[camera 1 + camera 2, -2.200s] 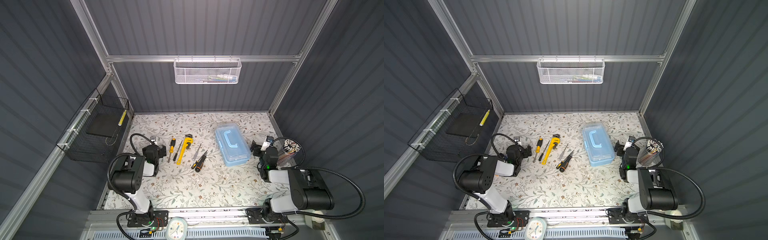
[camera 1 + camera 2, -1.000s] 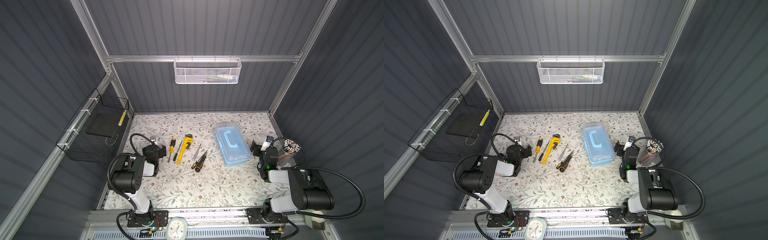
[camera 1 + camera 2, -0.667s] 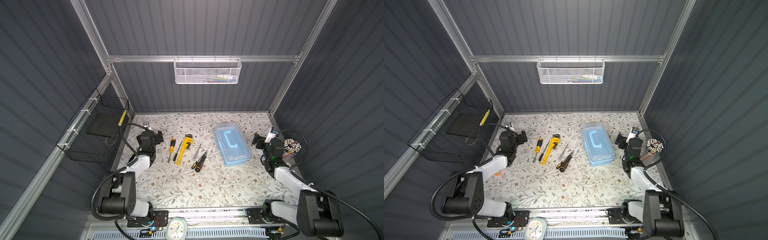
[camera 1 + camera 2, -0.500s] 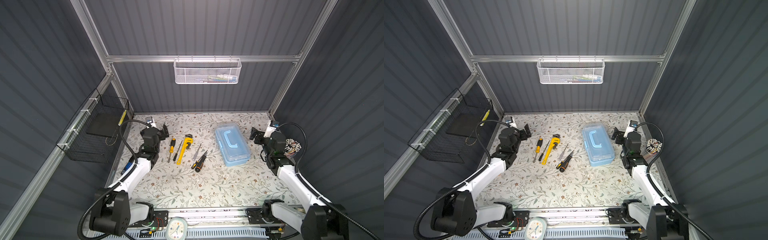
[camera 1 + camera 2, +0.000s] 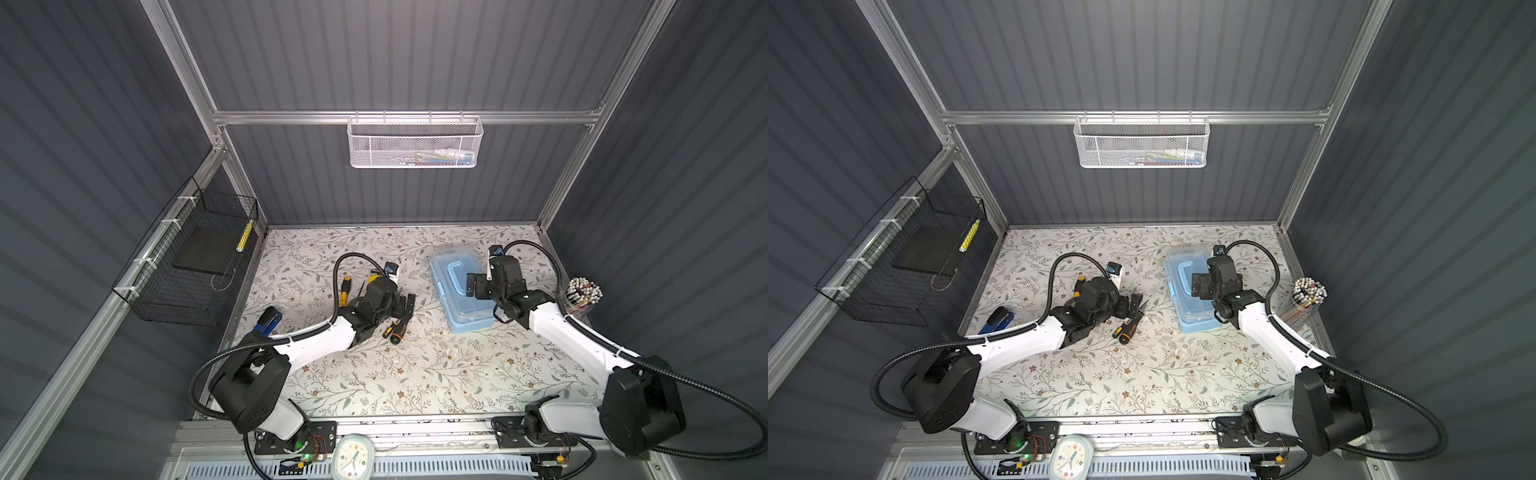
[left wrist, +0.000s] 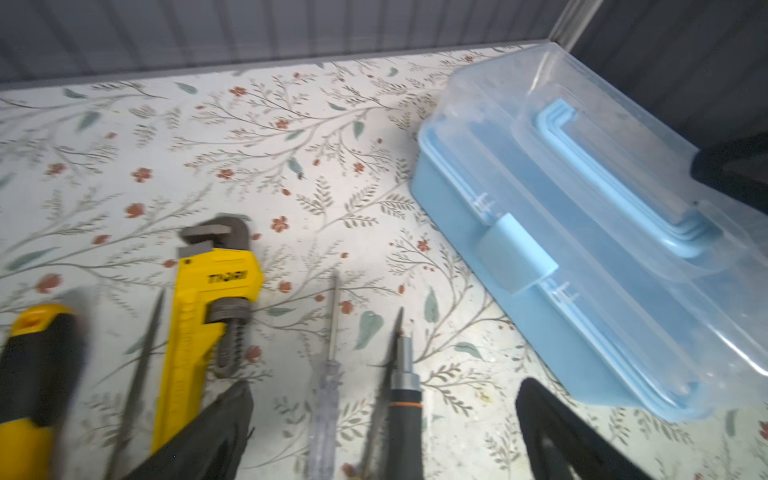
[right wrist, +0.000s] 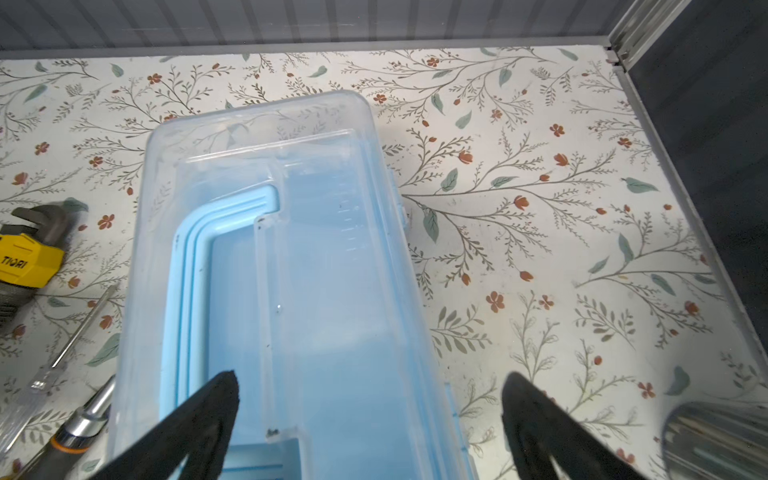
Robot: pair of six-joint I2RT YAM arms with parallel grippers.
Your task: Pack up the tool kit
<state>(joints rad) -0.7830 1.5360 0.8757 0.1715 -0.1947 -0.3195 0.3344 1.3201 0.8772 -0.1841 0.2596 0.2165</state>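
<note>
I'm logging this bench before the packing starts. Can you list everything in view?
case: one, light blue with clear lid on, table, right of centre
pipe wrench: one, yellow, left of the case
screwdrivers: three, yellow-black, orange-black, clear-handled, around the wrench
thin metal tool: at least one, grey, beside the wrench
stapler-like tool: one, blue-black, table's left edge
cup of pens: one, mixed colours, table's right edge
mesh basket: one, white, back rail
wire basket: one, black, left wall
clock: one, white-faced, front edge
table: one, floral
left gripper: one, black, open over the tools
right gripper: one, black, open over the case
</note>
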